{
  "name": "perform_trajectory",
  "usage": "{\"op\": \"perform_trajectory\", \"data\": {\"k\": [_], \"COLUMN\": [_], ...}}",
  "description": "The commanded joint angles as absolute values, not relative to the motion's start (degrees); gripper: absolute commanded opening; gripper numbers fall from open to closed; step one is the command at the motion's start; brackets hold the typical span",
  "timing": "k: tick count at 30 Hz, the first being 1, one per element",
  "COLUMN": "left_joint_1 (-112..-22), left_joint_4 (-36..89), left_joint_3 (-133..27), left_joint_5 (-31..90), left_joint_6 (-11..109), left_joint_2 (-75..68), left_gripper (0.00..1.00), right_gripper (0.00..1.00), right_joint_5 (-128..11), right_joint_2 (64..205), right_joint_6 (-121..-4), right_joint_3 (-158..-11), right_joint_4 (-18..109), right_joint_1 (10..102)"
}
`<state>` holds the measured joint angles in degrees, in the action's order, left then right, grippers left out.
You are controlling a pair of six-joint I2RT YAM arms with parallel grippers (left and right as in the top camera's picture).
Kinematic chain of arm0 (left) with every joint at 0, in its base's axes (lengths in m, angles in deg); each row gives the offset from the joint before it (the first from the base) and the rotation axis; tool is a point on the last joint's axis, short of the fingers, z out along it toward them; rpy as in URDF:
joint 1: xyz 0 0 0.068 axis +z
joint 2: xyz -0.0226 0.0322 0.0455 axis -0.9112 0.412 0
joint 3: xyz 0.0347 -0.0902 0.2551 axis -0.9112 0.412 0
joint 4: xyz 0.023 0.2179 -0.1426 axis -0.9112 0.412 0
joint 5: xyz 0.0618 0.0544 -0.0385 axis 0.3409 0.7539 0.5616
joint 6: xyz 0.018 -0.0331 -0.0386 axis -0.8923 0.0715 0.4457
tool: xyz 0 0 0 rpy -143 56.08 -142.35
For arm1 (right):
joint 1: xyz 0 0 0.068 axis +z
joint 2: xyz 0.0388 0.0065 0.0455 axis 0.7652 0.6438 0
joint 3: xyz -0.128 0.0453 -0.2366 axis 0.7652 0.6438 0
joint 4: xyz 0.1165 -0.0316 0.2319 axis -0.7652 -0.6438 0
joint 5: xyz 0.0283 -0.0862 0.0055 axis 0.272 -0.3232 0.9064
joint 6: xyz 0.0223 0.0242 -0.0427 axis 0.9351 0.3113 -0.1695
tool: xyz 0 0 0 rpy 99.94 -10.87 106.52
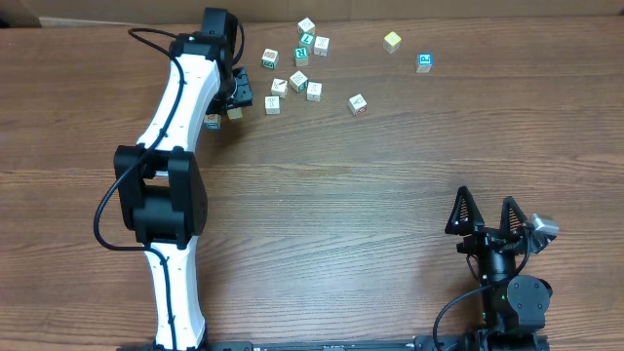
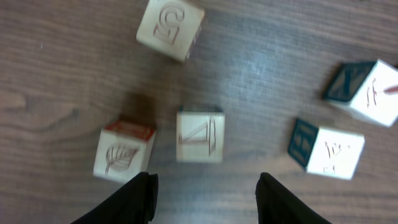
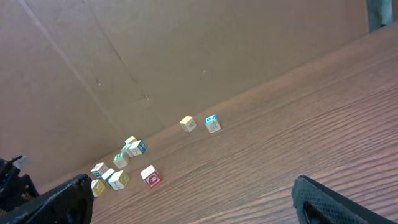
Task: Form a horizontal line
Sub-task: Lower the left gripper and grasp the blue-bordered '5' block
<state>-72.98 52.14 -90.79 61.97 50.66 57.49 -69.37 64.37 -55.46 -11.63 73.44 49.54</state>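
Several small pale wooden picture cubes lie loose at the table's far side; no touching row of four shows in any view. A cluster (image 1: pixel 298 80) sits right of my left gripper (image 1: pixel 237 95), and two cubes (image 1: pixel 234 114) lie beside the arm. In the left wrist view my left gripper (image 2: pixel 208 199) is open and empty above the table. A cube with a line mark (image 2: pixel 199 137) lies just ahead between its fingers, and a red-topped leaf cube (image 2: pixel 124 149) is by the left finger. My right gripper (image 1: pixel 486 213) is open and empty at the near right, as the right wrist view (image 3: pixel 193 205) also shows.
A yellow cube (image 1: pixel 392 41) and a blue-marked cube (image 1: pixel 424 62) sit apart at the far right. A red-marked cube (image 1: pixel 357 103) lies alone. A cardboard wall (image 3: pixel 155 56) stands behind the table. My left arm (image 1: pixel 180 117) spans the left side.
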Motion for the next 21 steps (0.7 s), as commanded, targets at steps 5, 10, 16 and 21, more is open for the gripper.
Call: {"op": "perform_trajectory", "data": {"k": [5,10,16,21], "left_joint_1": [-73.2,-73.2,-73.2,-73.1], "left_joint_4": [49.8,47.3,46.5,45.4], "left_joint_3": [-91.0,-89.4,-89.3,-89.3], "left_joint_5": [64.0,64.0,64.0,65.3], "left_joint_6": [52.3,52.3,52.3,52.4], "left_joint_2": [59.7,59.8,62.2,64.6], "left_gripper": [0.55,0.51,0.53,0.51], "right_gripper": [1.0,1.0,1.0,1.0], "right_joint_5": [-69.7,-69.7,-69.7,-69.7], "right_joint_2": [64.1,64.1,64.1,64.1], "right_joint_6": [-55.9,-55.9,-55.9,-55.9], "right_joint_3": [-11.0,-11.0,-11.0,-11.0], "right_joint_4": [73.7,73.7,73.7,73.7], "right_joint_1": [49.2,49.2,49.2,49.2]}}
